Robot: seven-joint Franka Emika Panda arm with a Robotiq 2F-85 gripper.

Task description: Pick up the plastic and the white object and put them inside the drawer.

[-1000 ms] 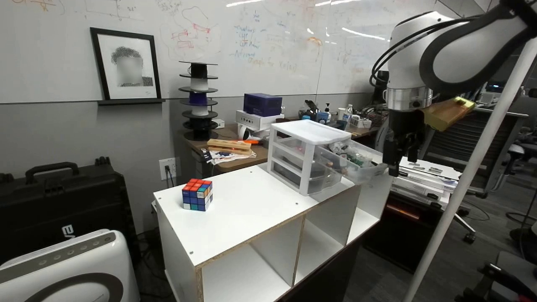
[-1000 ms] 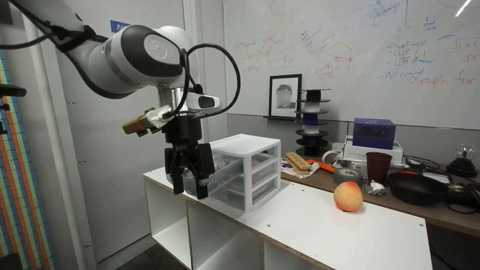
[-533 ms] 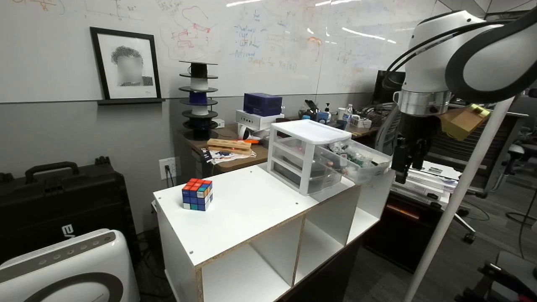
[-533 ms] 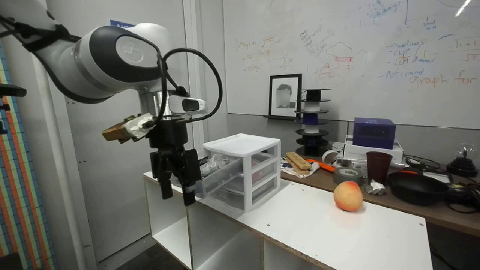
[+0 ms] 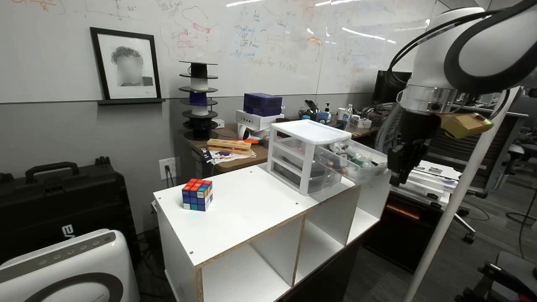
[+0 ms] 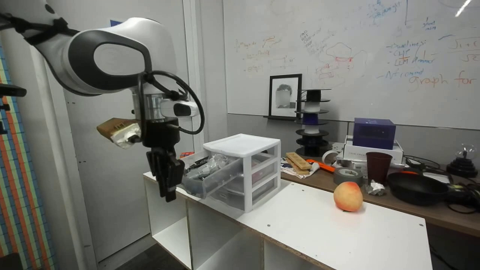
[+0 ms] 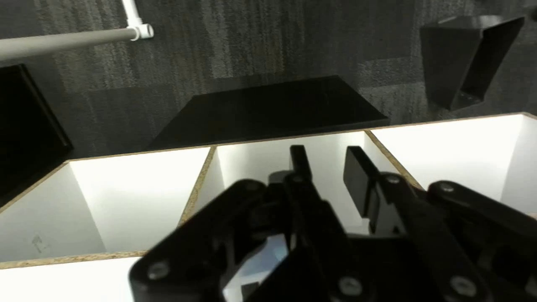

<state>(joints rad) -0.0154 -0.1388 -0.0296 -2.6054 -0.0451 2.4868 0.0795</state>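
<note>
The end effector (image 7: 328, 165) points down just beside the front of the top drawer (image 5: 372, 173), which stands pulled well out of the small three-tier plastic drawer unit (image 6: 247, 144); its fingers (image 7: 356, 180) stand partly apart, with a modest gap between them and nothing in hold; in the wrist view the white inside of the open-front shelf cabinet (image 5: 247, 197) shows through that gap; whether the end effector touches the drawer I cannot tell. Crumpled clear plastic (image 6: 216, 162) lies inside the drawer among mixed small items (image 5: 358, 160), some of them green; whether any pale piece there is the white object I cannot tell; a brown block (image 6: 115, 127) with silvery wrapping juts from the Panda arm (image 6: 118, 60) just above the end effector; on the cabinet top the unit stands between a Rubik's cube (image 5: 197, 195) and a peach (image 6: 348, 197), touching neither. Behind, a brown bench (image 6: 442, 216) carries a black frying pan (image 6: 416, 190), a dark red cup (image 6: 378, 167), a roll of grey tape (image 6: 348, 176), and a purple box (image 6: 374, 133) set on a white box (image 6: 369, 150); two wooden pieces (image 6: 298, 162) lie on a cloth (image 5: 224, 157) there, with a stack of filament spools (image 6: 311, 119) beside them; in both exterior views a framed portrait (image 5: 126, 65) rests on a ledge (image 5: 130, 101) at the whiteboard (image 5: 285, 46).
</note>
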